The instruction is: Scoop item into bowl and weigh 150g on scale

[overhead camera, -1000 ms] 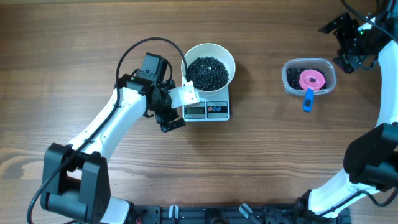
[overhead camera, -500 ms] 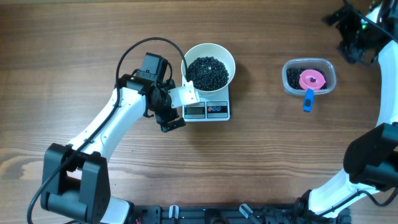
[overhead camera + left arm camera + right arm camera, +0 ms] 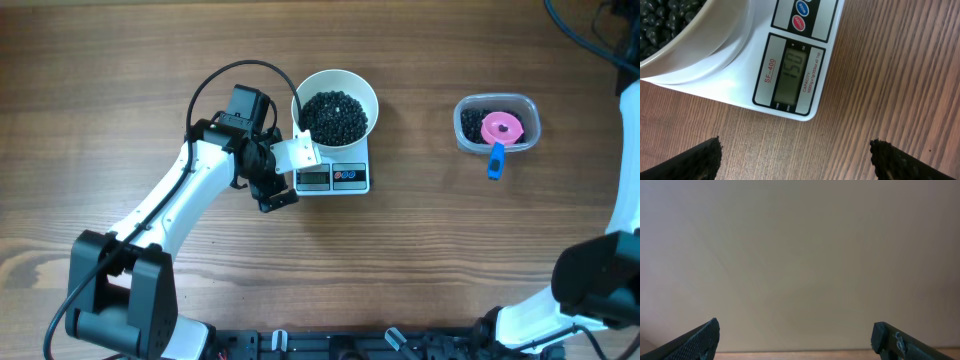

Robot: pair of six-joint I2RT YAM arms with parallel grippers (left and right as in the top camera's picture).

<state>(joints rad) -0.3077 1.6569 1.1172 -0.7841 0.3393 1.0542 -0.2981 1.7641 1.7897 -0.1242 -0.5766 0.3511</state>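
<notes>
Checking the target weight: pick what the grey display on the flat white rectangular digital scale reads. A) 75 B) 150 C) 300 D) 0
B: the left wrist view shows 150 on the grey display of the flat white digital scale, which carries the round white bowl of black pellets.

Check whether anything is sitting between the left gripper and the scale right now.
Nothing visible does. In the left wrist view, only bare table lies between the open left gripper and the scale. The bowl of black pellets sits on the scale's far part, beyond the display, not in the path.
</notes>
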